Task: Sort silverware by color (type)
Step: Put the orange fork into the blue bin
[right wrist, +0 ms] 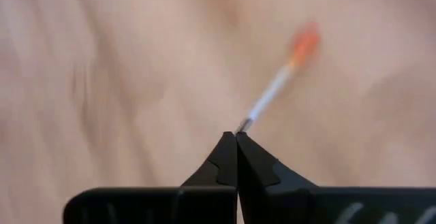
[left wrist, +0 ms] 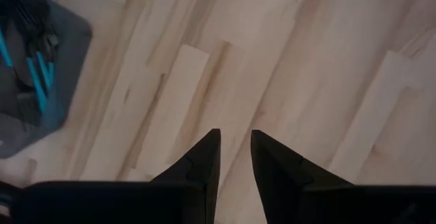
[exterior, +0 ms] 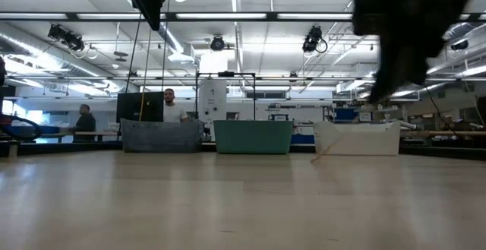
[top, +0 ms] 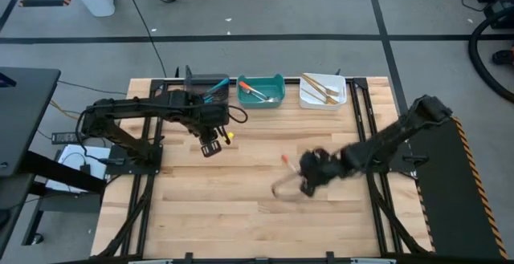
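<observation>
Nearest you, the right gripper (right wrist: 236,134) sits over the table's (top: 241,216) middle-right, its 2 fingers pinched together on the metal end of an orange-handled fork (right wrist: 279,81); the handle sticks out past the tips. In the overhead view you see that fork (top: 286,161) angled up-left from the gripper (top: 307,185), orange tip well apart from the bins.

Further back, the left gripper (left wrist: 235,146) hangs over bare wood just in front of the grey bin (top: 206,85), fingers a little apart, holding nothing.

Along the far edge you've got 3 bins in a row: grey w/ blue-handled forks (left wrist: 39,81) inside, teal bin (top: 261,92) w/ orange-handled forks (top: 253,93), white bin (top: 323,91) w/ gold forks (top: 321,88).

Beyond the table, 2 people (exterior: 173,107) show in the room.
</observation>
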Robot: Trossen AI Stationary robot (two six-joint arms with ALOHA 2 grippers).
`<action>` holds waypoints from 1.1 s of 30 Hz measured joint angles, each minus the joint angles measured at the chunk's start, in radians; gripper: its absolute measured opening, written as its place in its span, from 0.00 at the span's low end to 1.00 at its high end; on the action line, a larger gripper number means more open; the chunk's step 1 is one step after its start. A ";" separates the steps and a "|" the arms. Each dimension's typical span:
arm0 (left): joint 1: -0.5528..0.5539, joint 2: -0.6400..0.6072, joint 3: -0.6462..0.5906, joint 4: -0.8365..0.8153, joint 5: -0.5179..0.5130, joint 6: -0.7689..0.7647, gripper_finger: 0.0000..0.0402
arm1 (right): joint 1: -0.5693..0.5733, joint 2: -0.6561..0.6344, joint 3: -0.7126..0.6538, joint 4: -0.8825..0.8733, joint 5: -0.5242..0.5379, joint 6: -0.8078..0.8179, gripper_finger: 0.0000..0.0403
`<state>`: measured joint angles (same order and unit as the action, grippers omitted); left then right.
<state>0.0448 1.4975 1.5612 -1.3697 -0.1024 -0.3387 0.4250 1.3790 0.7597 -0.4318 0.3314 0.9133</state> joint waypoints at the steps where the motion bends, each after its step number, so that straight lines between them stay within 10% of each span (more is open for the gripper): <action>1: 0.010 -0.005 0.000 0.001 0.000 0.012 0.23 | -0.045 -0.020 0.001 0.013 0.003 -0.029 0.00; 33: 0.391 -0.021 0.000 0.129 -0.003 0.376 0.23 | -0.646 0.062 0.006 0.403 -0.417 -0.821 0.18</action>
<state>0.4361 1.4768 1.5616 -1.2402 -0.1055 0.0372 -0.2207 1.4412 0.7658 -0.0292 -0.0853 0.0922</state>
